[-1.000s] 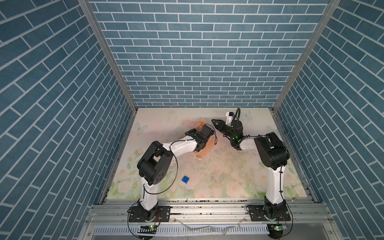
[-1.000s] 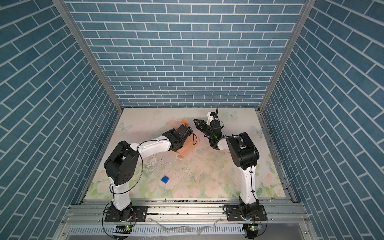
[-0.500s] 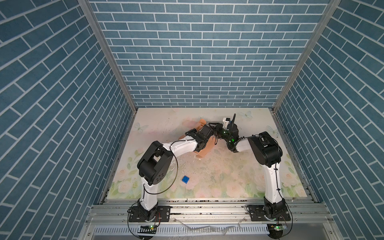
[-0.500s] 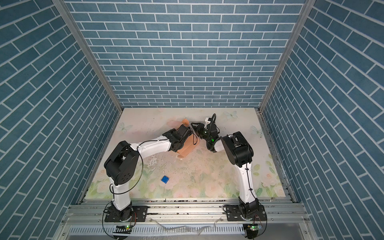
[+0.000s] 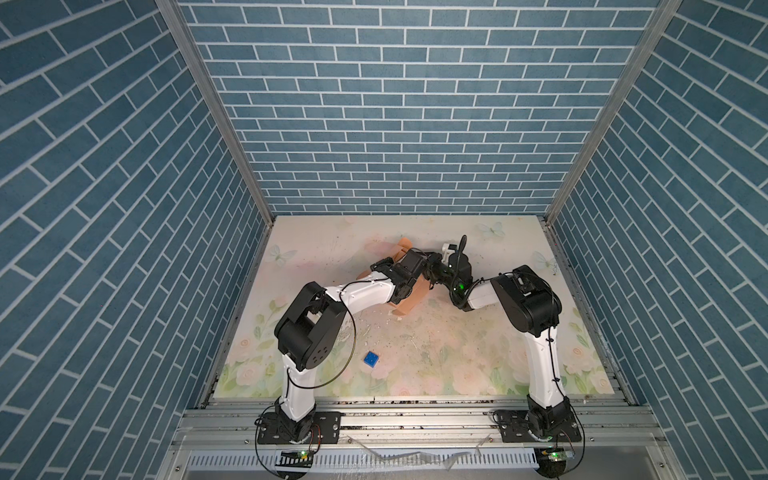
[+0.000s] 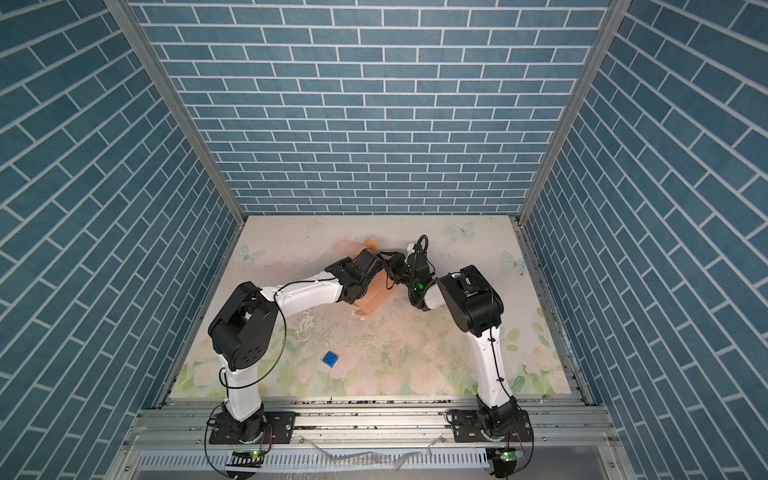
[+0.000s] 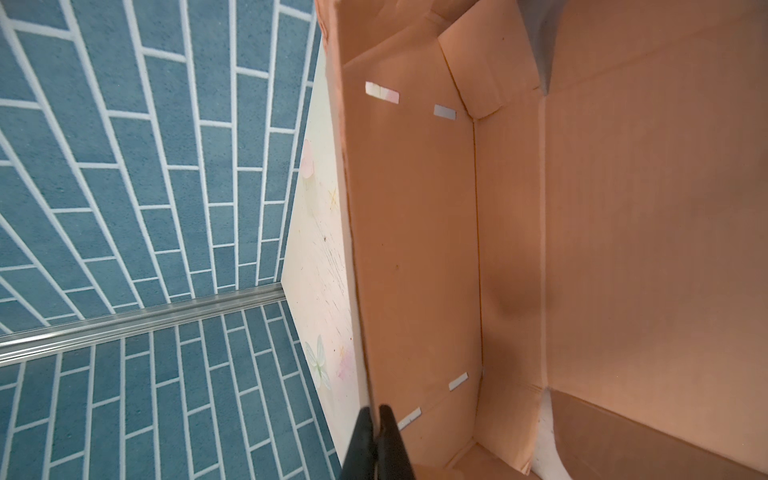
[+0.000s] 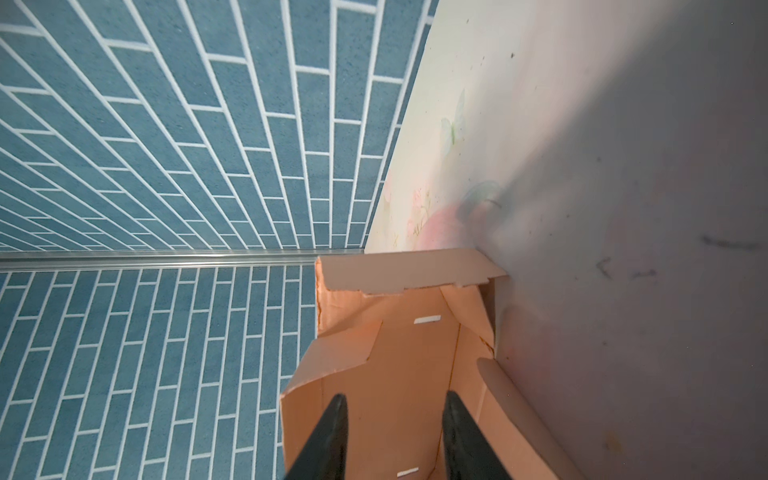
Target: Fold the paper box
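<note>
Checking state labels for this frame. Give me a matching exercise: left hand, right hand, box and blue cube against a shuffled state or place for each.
Things
1. left hand
2. right hand
3. box
4. cube

States or places
A. alone on the mat, nearer the front
B. open, pointing into the box
C. partly folded, between the two hands
D. shut on a box wall edge

Pairs: 1-D, 2-B, 3-C, 4-A
</note>
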You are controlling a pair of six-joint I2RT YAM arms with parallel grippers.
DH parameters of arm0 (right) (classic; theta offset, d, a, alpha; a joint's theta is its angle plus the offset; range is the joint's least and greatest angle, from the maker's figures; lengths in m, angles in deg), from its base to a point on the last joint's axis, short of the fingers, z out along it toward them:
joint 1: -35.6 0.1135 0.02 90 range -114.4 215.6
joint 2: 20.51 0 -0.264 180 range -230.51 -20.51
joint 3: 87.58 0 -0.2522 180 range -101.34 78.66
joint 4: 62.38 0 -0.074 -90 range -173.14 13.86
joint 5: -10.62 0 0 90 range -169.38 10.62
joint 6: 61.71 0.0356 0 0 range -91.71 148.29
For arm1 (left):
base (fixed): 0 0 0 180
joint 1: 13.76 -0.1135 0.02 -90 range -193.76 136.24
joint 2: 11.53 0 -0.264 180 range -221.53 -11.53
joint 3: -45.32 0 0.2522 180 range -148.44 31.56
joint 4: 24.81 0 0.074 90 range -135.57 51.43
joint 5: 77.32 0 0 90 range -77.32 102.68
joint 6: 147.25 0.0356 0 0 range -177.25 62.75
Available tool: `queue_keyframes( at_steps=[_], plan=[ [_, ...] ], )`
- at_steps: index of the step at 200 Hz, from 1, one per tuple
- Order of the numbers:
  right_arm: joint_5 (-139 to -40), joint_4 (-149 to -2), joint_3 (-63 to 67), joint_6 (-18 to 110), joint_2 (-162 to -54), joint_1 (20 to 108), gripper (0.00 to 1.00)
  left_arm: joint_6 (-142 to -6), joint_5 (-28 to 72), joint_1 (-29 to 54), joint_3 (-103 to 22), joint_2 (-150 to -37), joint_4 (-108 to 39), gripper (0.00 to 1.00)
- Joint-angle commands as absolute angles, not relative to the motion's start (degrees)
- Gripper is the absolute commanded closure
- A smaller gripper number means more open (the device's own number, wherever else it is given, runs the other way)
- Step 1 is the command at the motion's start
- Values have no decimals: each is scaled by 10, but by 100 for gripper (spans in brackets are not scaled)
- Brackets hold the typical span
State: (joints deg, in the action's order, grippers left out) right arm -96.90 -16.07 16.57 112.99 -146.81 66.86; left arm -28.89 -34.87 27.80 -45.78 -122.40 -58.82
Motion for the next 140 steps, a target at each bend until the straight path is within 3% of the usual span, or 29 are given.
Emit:
queue_keyframes(
  at_steps=[1,140],
  plan=[
    [-950,-147,176,1150,-1437,678,61,-288,-328,281,-453,-1227,-605,94],
    [-934,-228,97,1187,-1520,684,58,-293,-323,283,-452,-1221,-608,94]
  ],
)
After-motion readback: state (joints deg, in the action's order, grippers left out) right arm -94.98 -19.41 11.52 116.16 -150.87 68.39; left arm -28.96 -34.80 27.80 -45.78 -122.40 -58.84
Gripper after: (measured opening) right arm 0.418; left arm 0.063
